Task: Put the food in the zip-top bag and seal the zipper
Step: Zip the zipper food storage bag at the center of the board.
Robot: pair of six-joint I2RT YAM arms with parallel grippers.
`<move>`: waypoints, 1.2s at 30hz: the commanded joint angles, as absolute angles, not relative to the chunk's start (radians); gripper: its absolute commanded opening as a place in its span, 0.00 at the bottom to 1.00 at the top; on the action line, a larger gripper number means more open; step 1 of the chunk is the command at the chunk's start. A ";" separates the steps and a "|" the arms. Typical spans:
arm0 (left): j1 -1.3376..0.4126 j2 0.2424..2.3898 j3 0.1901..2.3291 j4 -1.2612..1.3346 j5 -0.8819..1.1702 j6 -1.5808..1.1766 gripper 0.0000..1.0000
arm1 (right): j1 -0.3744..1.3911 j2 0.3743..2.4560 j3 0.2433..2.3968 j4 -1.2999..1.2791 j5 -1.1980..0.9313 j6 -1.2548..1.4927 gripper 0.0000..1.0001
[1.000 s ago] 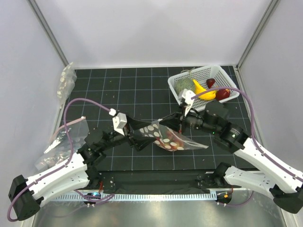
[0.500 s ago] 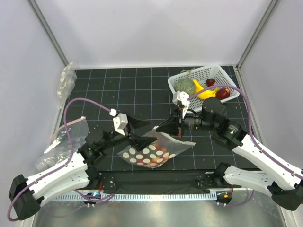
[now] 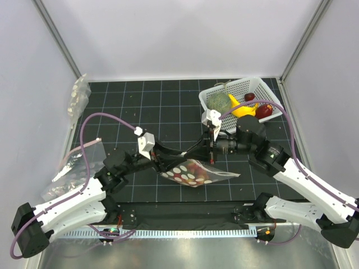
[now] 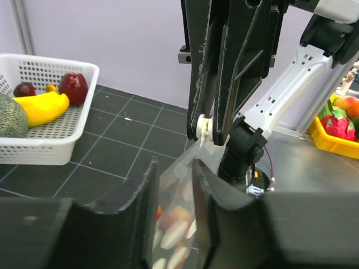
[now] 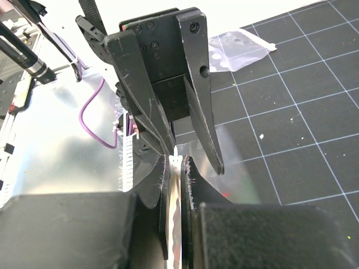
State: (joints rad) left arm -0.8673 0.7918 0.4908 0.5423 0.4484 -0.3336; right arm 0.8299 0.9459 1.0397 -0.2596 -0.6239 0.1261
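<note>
The zip-top bag (image 3: 197,171), clear with white dots, hangs from my right gripper just above the black mat. The red food (image 3: 205,174) lies inside it. My left gripper (image 3: 166,165) is closing on the bag's left end. In the left wrist view its fingers (image 4: 147,185) flank the bag (image 4: 179,188) on both sides, with food (image 4: 168,217) and dots showing through. My right gripper (image 3: 209,152) is shut on the bag's upper right edge. In the right wrist view the pale zipper strip (image 5: 177,158) sticks up from that gripper (image 5: 176,162).
A white basket (image 3: 265,88) at the back right holds a yellow banana (image 3: 244,110), a round green vegetable (image 3: 220,102) and dark red fruit (image 3: 265,111). Plain clear bags (image 3: 77,96) lie along the left wall. A yellow bin (image 4: 336,140) stands beyond the table's near edge.
The dotted bag hung low to the left from the right gripper. My left gripper is now closing on its left end.
</note>
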 commanded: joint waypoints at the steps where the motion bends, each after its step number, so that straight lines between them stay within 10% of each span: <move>1: -0.865 0.805 0.537 0.613 0.486 -0.362 0.30 | 0.839 0.948 1.086 -0.210 -0.635 0.118 0.01; 8: -0.865 0.784 0.514 0.658 0.459 -0.433 0.01 | 0.841 0.959 1.081 -0.253 -0.595 0.072 0.01; 24: -0.865 0.582 0.459 0.566 0.249 -0.471 0.00 | 0.842 0.934 1.012 -0.249 -0.463 0.011 0.01; 36: -0.865 0.133 0.354 0.237 -0.582 -0.526 0.00 | 0.842 0.927 1.002 -0.279 -0.459 0.017 0.01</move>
State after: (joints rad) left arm -0.8753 0.2493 0.3683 0.2821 -0.1482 -0.4908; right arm 0.8448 0.9470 0.9966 -0.2436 -0.4881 0.0277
